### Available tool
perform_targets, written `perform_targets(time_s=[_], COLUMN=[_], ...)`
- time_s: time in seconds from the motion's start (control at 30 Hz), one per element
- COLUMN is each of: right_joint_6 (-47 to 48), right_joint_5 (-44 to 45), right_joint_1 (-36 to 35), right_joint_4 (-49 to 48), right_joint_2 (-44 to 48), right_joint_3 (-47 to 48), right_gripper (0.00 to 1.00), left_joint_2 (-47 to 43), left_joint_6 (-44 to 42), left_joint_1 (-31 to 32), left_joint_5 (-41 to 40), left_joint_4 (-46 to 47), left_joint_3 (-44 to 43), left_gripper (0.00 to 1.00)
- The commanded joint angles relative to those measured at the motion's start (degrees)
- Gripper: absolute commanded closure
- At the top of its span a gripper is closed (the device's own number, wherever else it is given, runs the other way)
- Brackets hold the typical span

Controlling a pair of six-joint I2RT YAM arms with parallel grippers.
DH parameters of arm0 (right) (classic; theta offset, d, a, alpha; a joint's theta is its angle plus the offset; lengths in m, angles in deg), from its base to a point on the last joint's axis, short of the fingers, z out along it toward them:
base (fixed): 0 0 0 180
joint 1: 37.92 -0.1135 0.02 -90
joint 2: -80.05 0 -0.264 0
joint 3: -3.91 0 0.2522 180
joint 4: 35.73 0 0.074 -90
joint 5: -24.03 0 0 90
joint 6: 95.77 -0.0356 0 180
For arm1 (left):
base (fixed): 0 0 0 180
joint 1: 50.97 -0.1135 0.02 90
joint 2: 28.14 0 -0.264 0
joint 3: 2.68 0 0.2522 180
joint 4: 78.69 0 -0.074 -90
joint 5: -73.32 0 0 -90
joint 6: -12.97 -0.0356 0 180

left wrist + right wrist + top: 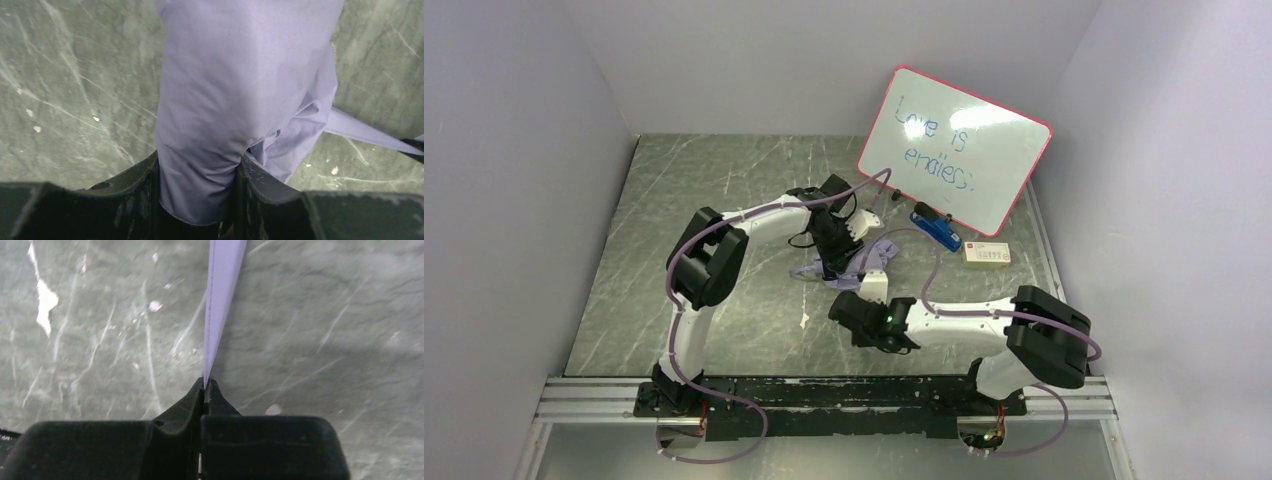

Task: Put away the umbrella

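Left claw (200, 162) extended forward, right claw (205, 386) leftward, both pinching umbrella (240, 75).

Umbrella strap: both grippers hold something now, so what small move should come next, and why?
Probably the right gripper should carry the strap around the umbrella. Its jaws are shut on the thin strap, and the left gripper clamps the gathered fabric, so wrapping looks possible.
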Motion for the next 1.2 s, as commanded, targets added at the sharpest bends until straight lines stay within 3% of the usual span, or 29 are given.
perform_targets(time_s=[0.0,0.37,0.63,1.0,1.17], right_joint_6=[-8.17,-9.66,-9.91,-8.68,-5.22], right_joint_5=[-13.99,-7.76,-3.77,11.91,16.78], right_joint_1=[-9.03,-11.08,-11.24,-10.86,-3.54], right_joint_4=[14.57,18.7,21.59,25.38,25.57], right_joint_2=[-4.35,-4.7,-1.5,18.14,24.02], right_joint_3=[-3.72,-1.54,-0.47,3.9,5.06], right_gripper=[1.0,0.99,0.66,0.42,0.36], left_joint_2=[3.96,2.83,1.93,1.13,0.53], left_joint_6=[1.94,-0.41,-1.14,-2.62,-2.93], left_joint_1=[-3.4,-3.27,-2.77,-1.03,0.12], left_joint_5=[-12.15,-15.8,-15.04,-15.8,-17.74], left_joint_4=[3.05,4.87,5.71,6.58,7.7], left_joint_3=[0.71,3.57,5.96,6.82,8.28], left_gripper=[0.95,0.95,0.95,0.95,0.95])
